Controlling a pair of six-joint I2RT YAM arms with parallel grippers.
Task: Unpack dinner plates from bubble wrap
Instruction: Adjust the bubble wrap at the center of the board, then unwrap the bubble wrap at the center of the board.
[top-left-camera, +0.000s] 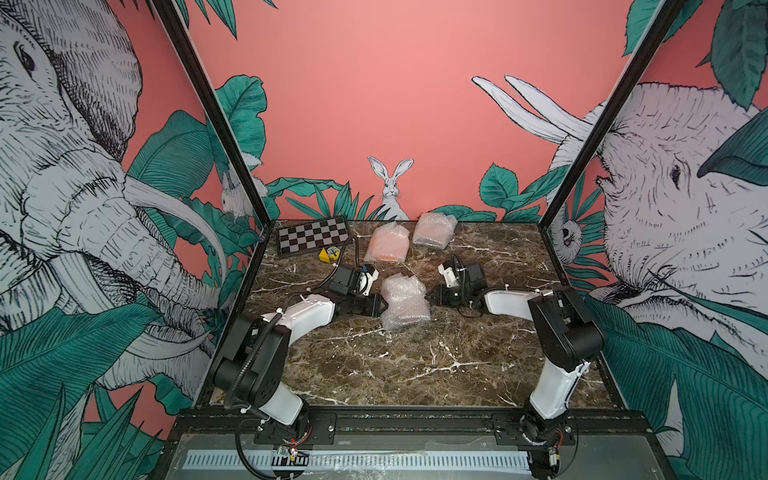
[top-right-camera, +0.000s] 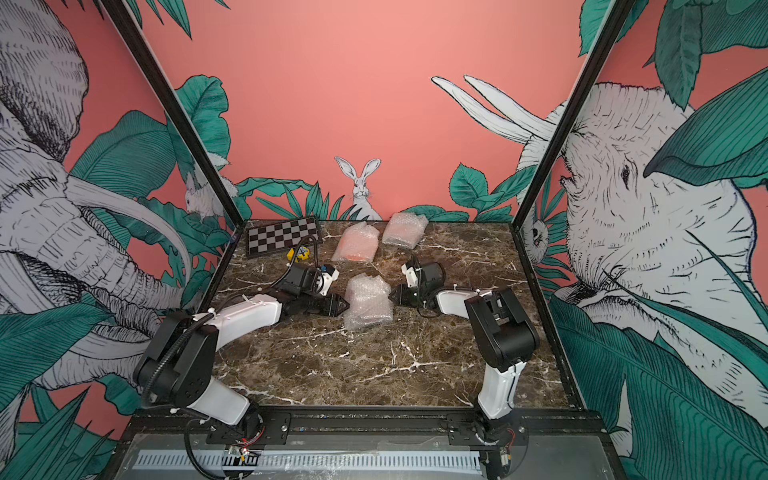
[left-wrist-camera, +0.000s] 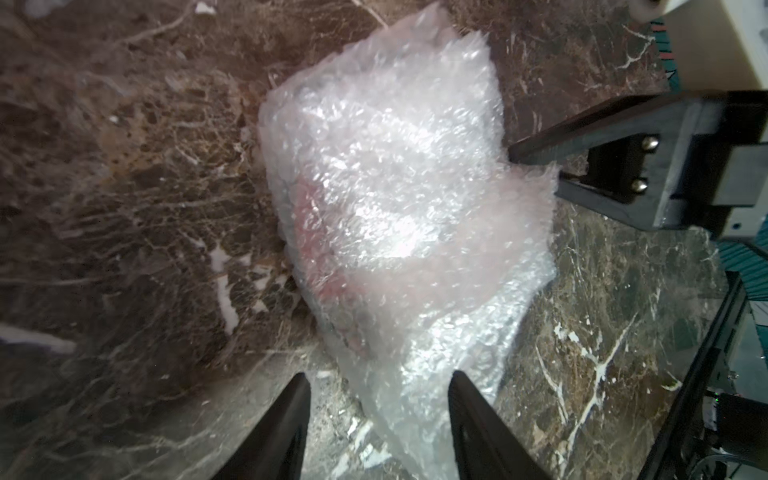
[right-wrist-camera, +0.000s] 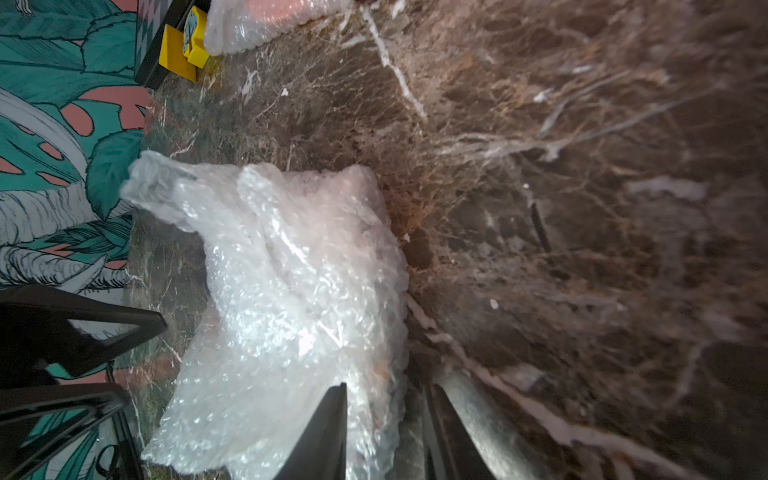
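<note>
I have the nearest bundle (top-left-camera: 405, 302) of bubble wrap lying on the marble tabletop (top-left-camera: 395, 365), directly between my two grippers, which face each other across it with their tips at its opposite edges. The left gripper (top-left-camera: 384, 306) has its jaws spread. In its wrist view the fingers (left-wrist-camera: 286, 428) stand well apart, and a loose flap of wrap lies in the gap, reaching one finger without being squeezed. The right gripper (top-left-camera: 428, 297) has a narrower gap, but its jaws are also apart. The bundle's edge rests against one of its fingers (right-wrist-camera: 328, 432), and bare marble fills the rest of the gap. Neither gripper is pinching anything. The bundle is closed, and the red plate (left-wrist-camera: 316, 224) inside it shows only as a blurred tint through the layers.

Well beyond both sets of jaws, toward the back wall, a second bundle (top-left-camera: 390, 232) holds the orange plate (top-left-camera: 388, 253), whose colour glows through the wrap. A third bundle (top-left-camera: 434, 230) sits just beside it, and I cannot tell what is inside. Beyond the left jaws, a checkered board (top-left-camera: 312, 235) lies in the far corner, with a small yellow block (top-left-camera: 329, 254) just beside it.
</note>
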